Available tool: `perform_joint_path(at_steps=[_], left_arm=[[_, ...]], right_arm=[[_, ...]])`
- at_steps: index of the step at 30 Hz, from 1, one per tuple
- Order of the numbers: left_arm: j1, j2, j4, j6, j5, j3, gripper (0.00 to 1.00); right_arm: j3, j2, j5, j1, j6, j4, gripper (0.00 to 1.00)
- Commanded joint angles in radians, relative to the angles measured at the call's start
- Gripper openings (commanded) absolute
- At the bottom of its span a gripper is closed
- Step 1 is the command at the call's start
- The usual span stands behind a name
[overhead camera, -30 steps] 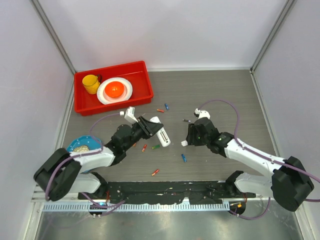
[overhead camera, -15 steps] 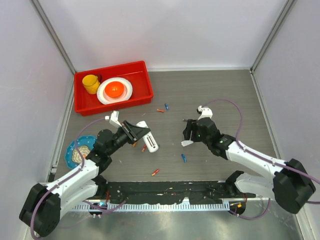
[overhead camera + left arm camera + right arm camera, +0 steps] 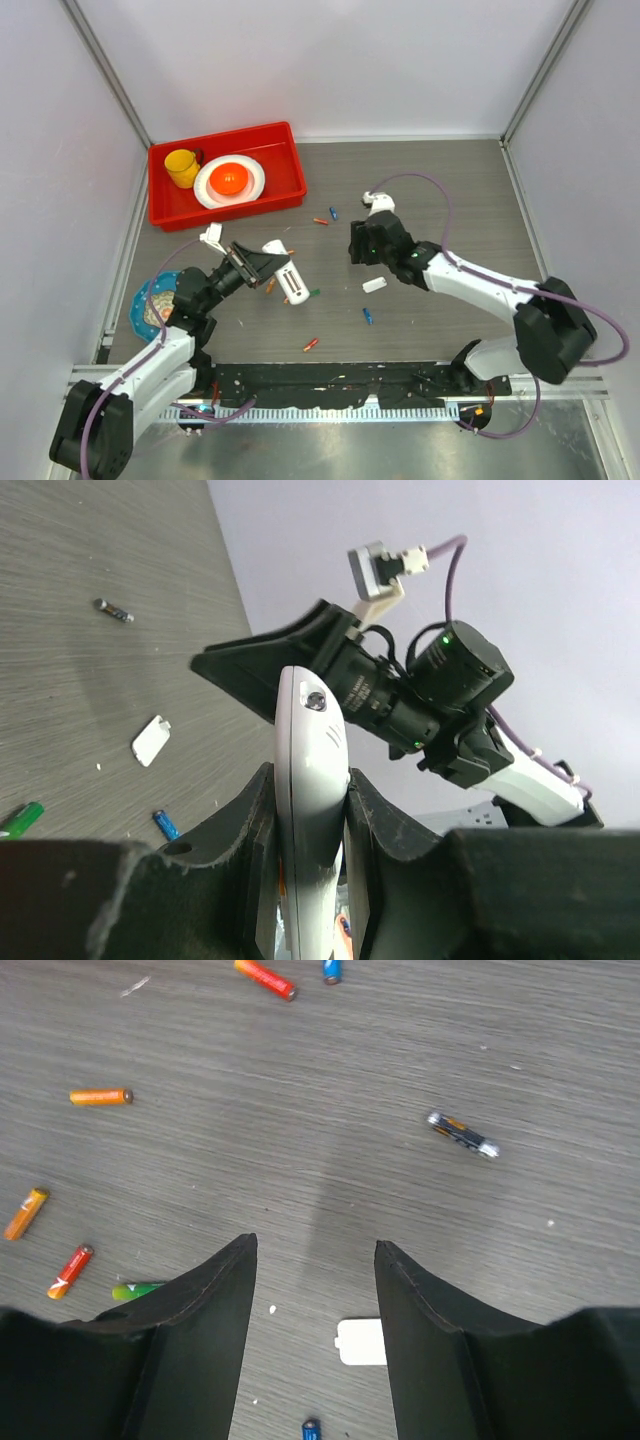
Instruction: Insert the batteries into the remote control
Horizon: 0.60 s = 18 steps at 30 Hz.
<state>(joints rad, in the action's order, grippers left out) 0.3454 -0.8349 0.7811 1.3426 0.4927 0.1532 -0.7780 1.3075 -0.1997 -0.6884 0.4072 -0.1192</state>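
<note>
My left gripper (image 3: 270, 268) is shut on the white remote control (image 3: 291, 285), held off the table at the left; in the left wrist view the remote control (image 3: 309, 760) stands edge-on between both fingers. My right gripper (image 3: 354, 248) hovers open over the table's middle, nothing between its fingers (image 3: 215, 1290). Batteries lie loose: a dark one (image 3: 462, 1135), an orange one (image 3: 100, 1096), a red one (image 3: 70, 1270), a green one (image 3: 313, 293) and a blue one (image 3: 367, 316). A short white cover piece (image 3: 374, 285) lies flat near the right gripper.
A red bin (image 3: 296, 170) at the back left holds a yellow cup (image 3: 182, 167) and a white plate (image 3: 254, 186) with an orange item. A blue bowl (image 3: 150, 298) sits by the left arm. Grey walls close in the table.
The left arm has drawn back to the left with the remote in its grip. The right gripper has moved left and farther away from the white cover piece.
</note>
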Motion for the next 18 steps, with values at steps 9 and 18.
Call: perform_joint_path(at_steps=[9, 18], left_arm=[[-0.019, 0.065, -0.046, -0.046, 0.063, 0.042, 0.0], [-0.017, 0.053, 0.004, -0.042, 0.125, 0.046, 0.0]], right_arm=[[-0.363, 0.438, -0.11, -0.017, -0.085, 0.113, 0.48], [-0.547, 0.627, -0.1, 0.056, -0.099, 0.145, 0.44]])
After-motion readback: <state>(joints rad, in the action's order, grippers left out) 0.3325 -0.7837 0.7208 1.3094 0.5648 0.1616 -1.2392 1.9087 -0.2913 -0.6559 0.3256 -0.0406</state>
